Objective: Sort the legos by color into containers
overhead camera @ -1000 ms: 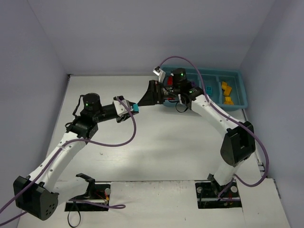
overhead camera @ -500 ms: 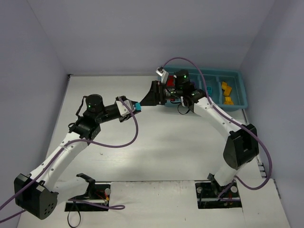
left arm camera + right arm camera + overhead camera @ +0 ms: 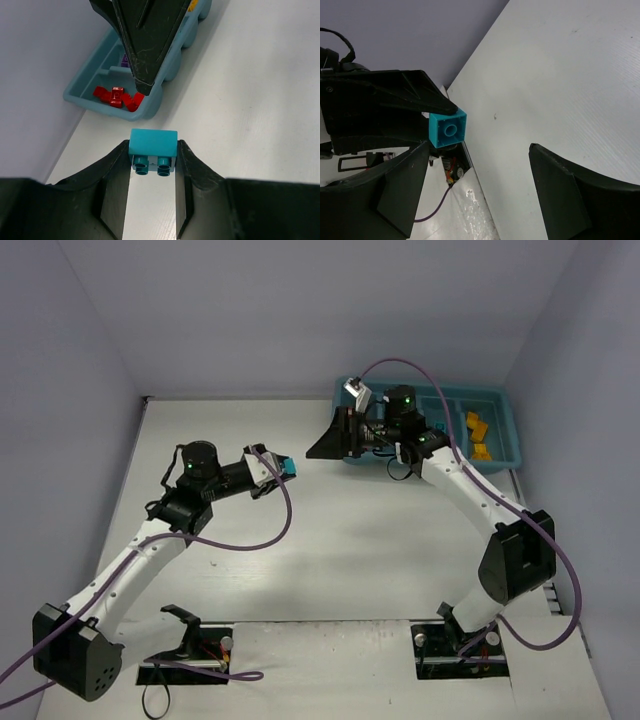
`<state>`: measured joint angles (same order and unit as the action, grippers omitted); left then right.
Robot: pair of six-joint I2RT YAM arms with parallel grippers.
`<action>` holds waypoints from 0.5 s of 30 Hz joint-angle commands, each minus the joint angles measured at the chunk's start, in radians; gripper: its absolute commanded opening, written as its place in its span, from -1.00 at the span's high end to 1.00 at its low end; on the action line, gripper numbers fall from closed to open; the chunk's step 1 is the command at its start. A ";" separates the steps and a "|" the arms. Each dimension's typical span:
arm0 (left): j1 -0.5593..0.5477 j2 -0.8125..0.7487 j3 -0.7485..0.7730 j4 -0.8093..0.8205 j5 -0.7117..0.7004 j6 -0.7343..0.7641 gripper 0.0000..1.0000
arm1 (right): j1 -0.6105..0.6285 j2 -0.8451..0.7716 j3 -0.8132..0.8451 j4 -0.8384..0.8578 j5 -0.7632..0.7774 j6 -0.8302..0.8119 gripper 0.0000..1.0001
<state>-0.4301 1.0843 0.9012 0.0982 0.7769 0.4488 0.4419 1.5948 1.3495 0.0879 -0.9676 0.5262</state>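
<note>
My left gripper is shut on a cyan lego, held in the air left of the teal tray. In the left wrist view the lego sits between my fingertips, studs towards the camera. My right gripper is wide open and empty. It points left at the lego, a short gap away, above the tray's left end. The right wrist view shows the cyan lego ahead of the open right gripper. Red legos lie in the tray's end compartment, and a purple one lies in the one beside it.
Yellow legos lie in the tray's right compartment, and a cyan one lies in the compartment to their left. The tray stands against the back wall at the right. Purple cables hang from both arms.
My right gripper has drawn back to the right, away from the cyan lego and towards the tray. My left gripper has crept slightly right, still holding the lego.
</note>
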 commanded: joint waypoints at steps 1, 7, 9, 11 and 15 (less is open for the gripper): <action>0.007 0.009 0.042 0.098 0.038 -0.005 0.96 | 0.015 -0.050 0.030 0.072 -0.086 -0.009 -0.55; 0.004 0.048 0.068 0.146 0.076 -0.033 0.96 | 0.052 -0.033 0.054 0.093 -0.121 -0.005 -0.57; 0.002 0.057 0.068 0.161 0.081 -0.041 0.96 | 0.058 -0.030 0.060 0.102 -0.123 0.006 -0.56; 0.002 0.062 0.068 0.184 0.088 -0.058 0.96 | 0.060 -0.026 0.060 0.119 -0.128 0.009 -0.55; 0.001 0.069 0.067 0.213 0.099 -0.074 0.97 | 0.064 -0.010 0.059 0.133 -0.125 0.017 -0.51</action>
<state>-0.4301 1.1587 0.9051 0.1867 0.8291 0.3962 0.5011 1.5948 1.3602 0.1246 -1.0546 0.5297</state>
